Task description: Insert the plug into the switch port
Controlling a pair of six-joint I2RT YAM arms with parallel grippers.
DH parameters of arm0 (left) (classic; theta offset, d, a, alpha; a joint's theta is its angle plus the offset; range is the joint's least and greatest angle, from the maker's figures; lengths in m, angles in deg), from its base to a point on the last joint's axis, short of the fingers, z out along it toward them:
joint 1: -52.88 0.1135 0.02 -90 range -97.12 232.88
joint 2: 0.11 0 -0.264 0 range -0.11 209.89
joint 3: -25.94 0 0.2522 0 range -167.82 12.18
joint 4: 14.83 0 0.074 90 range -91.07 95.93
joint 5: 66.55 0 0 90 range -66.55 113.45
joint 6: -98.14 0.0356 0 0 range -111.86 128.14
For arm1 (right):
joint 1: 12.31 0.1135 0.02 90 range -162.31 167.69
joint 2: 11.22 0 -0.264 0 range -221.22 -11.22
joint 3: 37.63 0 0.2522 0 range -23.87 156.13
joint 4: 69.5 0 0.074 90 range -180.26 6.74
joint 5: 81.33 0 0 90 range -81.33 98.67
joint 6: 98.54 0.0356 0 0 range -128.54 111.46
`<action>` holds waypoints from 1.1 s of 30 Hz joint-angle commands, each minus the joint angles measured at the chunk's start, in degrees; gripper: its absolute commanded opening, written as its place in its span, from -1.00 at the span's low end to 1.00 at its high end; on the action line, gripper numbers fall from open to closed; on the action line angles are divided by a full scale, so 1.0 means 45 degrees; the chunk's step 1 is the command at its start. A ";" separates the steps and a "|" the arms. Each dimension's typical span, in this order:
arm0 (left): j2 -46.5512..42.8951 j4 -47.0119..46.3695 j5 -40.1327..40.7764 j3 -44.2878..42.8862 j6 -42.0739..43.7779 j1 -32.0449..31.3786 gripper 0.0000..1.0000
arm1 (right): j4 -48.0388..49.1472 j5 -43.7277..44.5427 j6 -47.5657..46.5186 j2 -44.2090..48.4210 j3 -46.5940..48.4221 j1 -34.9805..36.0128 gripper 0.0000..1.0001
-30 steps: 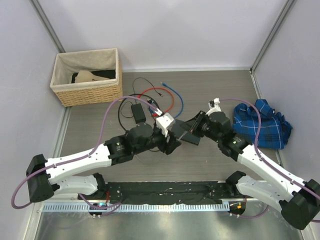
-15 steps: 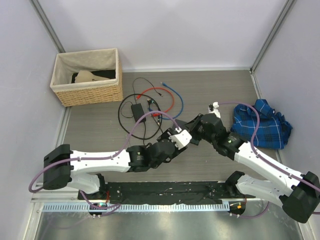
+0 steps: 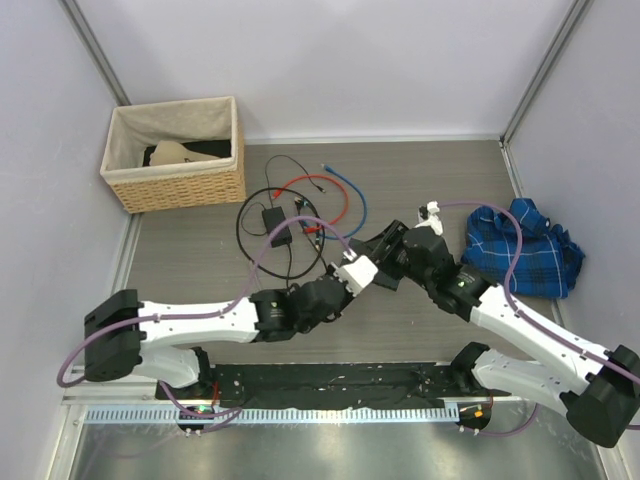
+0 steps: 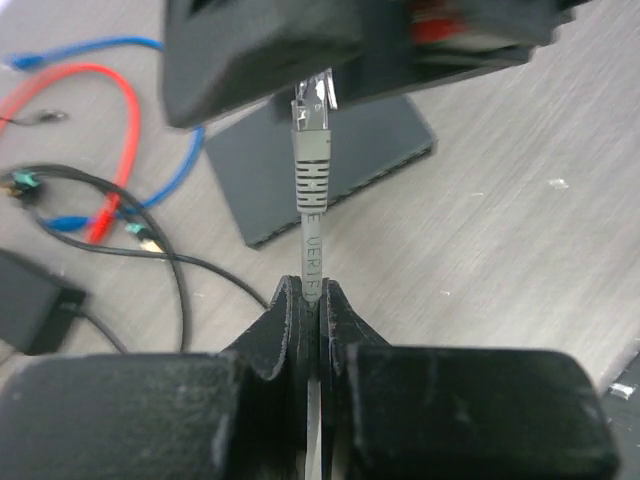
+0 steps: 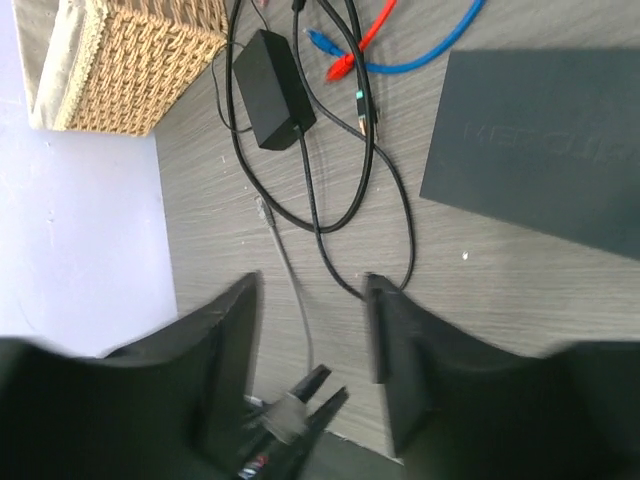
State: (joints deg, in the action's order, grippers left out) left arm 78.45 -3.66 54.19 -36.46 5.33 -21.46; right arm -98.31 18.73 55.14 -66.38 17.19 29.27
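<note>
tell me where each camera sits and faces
top external: above and behind the bases, looking down on the table; left arm and right arm show.
left wrist: on the left arm, looking along its left hand, shut just behind the grey network plug, toward the switch.
right wrist: on the right arm, looking down past its open right hand at the power brick.
shared: both wrist views show the switch and that brick.

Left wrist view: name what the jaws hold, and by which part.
The left gripper, jaws shut, pinches the grey cable by its cord, a little behind the plug, which sticks out free ahead.
</note>
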 commanded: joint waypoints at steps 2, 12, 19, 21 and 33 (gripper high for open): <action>-0.2200 -0.0030 -0.3974 0.0827 -0.2557 0.1909 -1.00 | 0.1038 0.0383 -0.2565 0.0967 0.0719 -0.0041 0.38; -0.2830 -0.0438 -0.9816 0.1454 -0.4764 0.4528 -1.00 | 0.4181 -0.4338 -0.6494 0.1769 0.0154 -0.1095 0.54; -0.2946 -0.1416 -1.1557 0.1708 -0.5722 0.4939 -1.00 | 0.7425 -0.8444 -0.5811 0.0461 -0.0647 -0.2893 0.52; -0.2966 -0.1572 -1.1597 0.1747 -0.5801 0.4939 -1.00 | 0.7523 -0.8797 -0.5928 0.0168 -0.0686 -0.2913 0.49; -0.2889 -0.2588 -1.1538 0.1903 -0.6544 0.5076 -1.00 | 0.8870 -1.0166 -0.5128 -0.0028 -0.2014 -0.2893 0.12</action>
State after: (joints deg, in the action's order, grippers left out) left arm 66.47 -10.24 3.83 -27.87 -22.43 0.88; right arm -64.39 -24.54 30.47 -67.23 9.47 16.12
